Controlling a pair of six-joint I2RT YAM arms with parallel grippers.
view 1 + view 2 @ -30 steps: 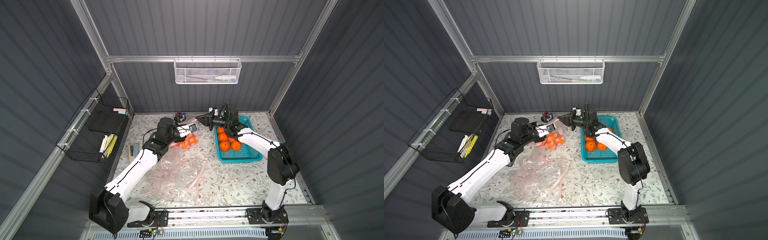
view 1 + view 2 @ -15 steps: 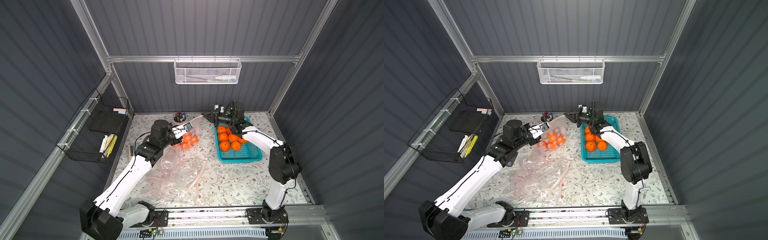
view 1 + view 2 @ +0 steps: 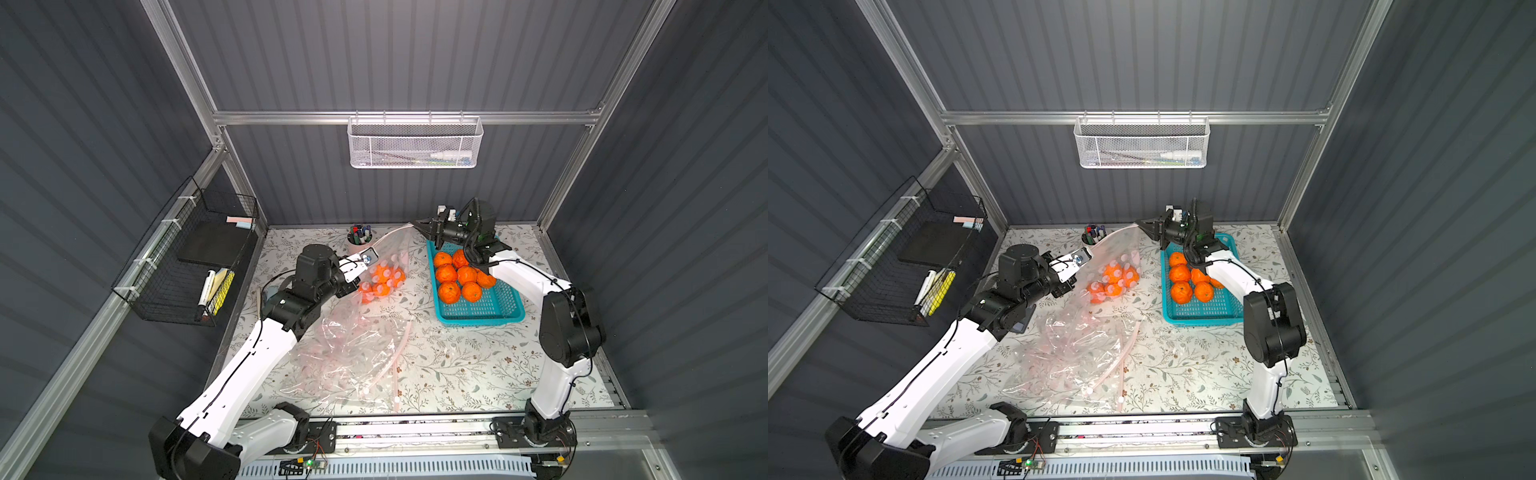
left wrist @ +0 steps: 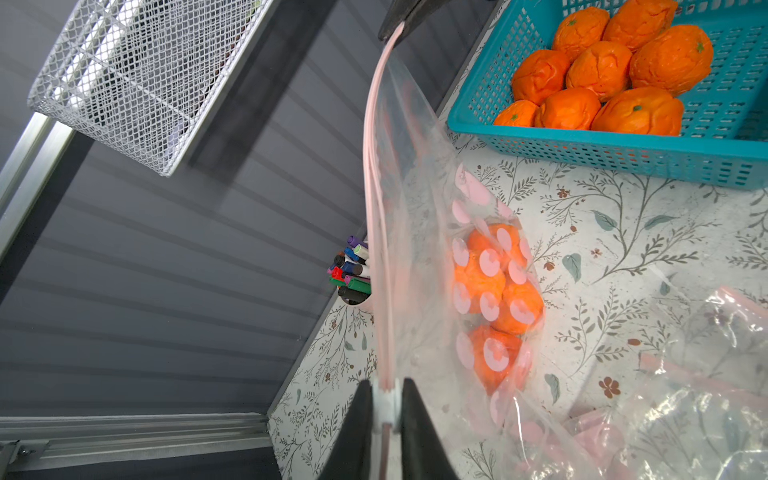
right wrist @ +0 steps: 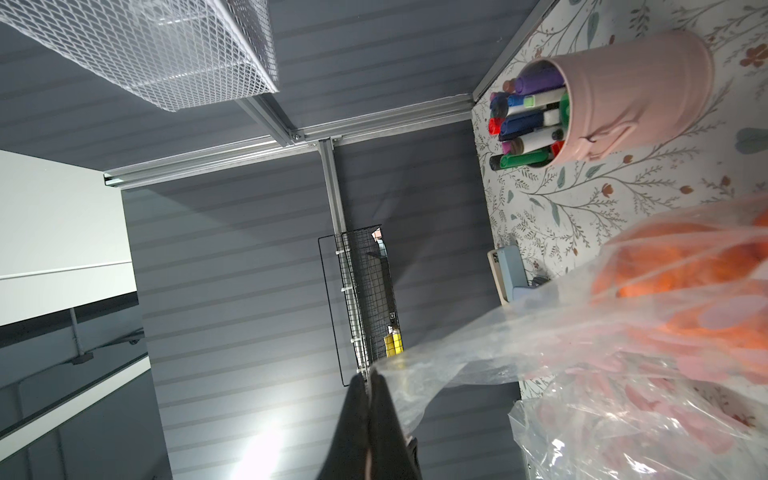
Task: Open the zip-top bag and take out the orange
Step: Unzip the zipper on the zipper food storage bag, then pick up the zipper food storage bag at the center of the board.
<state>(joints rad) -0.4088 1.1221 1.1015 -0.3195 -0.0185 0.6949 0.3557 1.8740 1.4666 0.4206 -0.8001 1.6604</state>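
Note:
A clear zip-top bag [image 3: 388, 259] with pink dots hangs stretched between my two grippers, its lower part resting on the table. Several oranges [image 3: 380, 282] lie inside it, also seen in the left wrist view as oranges [image 4: 490, 286]. My left gripper [image 3: 365, 261] [image 4: 386, 399] is shut on the white zip slider [image 4: 386, 405] at one end of the pink zip strip [image 4: 370, 166]. My right gripper [image 3: 415, 225] [image 5: 369, 378] is shut on the bag's far top corner. Both top views show the bag [image 3: 1117, 253] taut between the left gripper [image 3: 1081, 257] and the right gripper [image 3: 1139, 224].
A teal basket [image 3: 478, 318] holding several oranges stands under my right arm. A pink cup of markers [image 3: 359, 237] stands at the back behind the bag. Crumpled empty bags [image 3: 353, 353] lie at the front left. A black wire basket [image 3: 187, 270] hangs on the left wall, a white mesh basket [image 3: 415, 143] on the back wall.
The grippers have drawn apart: the left one moved left with the slider along the zip, the right one moved right and up, and the bag's top is now stretched longer.

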